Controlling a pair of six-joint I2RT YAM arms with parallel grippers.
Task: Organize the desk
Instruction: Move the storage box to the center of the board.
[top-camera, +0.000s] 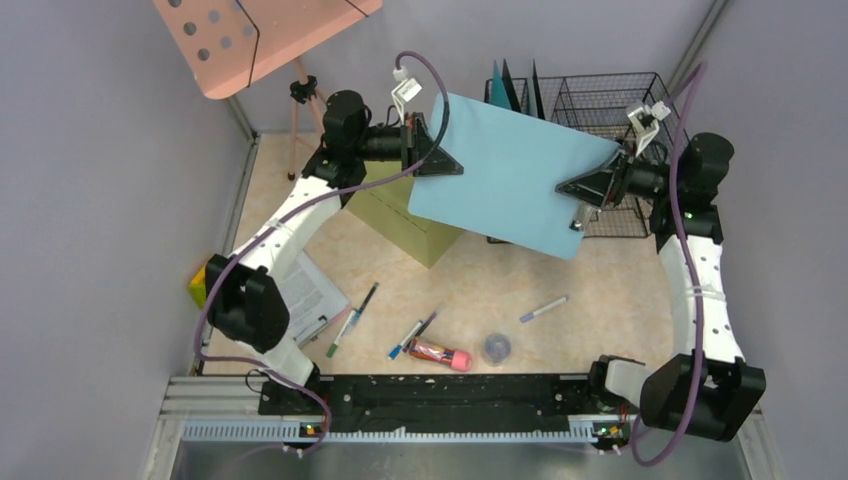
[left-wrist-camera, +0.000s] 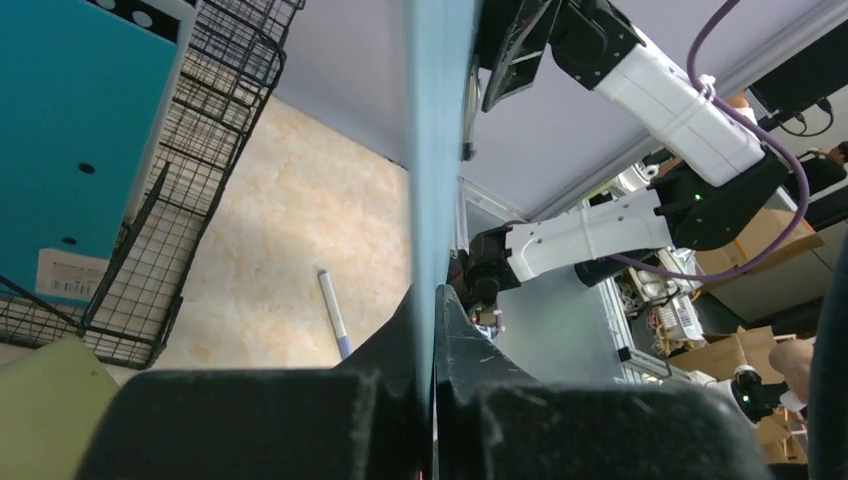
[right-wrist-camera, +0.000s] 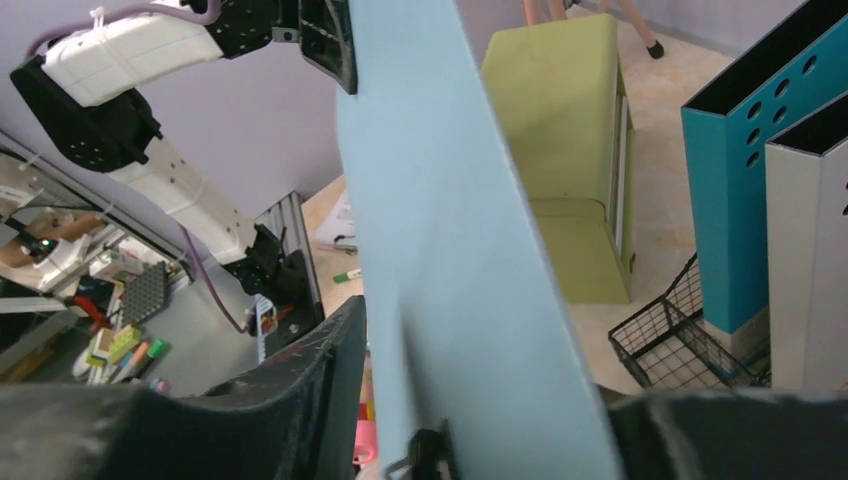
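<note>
Left gripper (top-camera: 440, 155) clenched on the left edge of a light-blue flat rectangular sheet (top-camera: 510, 180), right gripper (top-camera: 580, 187) clamping its right edge. It's up in the air, tilted, over the olive-green box (top-camera: 415, 228) and black wire basket (top-camera: 612, 100), with the beige marble-patterned desk (top-camera: 620, 290) spread beneath.

Overhead view of the desk (top-camera: 600, 330): a flat, level tabletop, large and rectangular, in pale beige with a soft marble pattern of lighter veins and warmer peach patches. It is closed in on 3 sides, left, far and right, by grey walls (top-camera: 100, 200), and a black metal rail (top-camera: 450, 390) runs along its near edge. Bare stretches show at the centre and near right. Its far half and near-left corner are largely covered from view. The 2 wrist views each show small patches of the same beige marbling.
</note>
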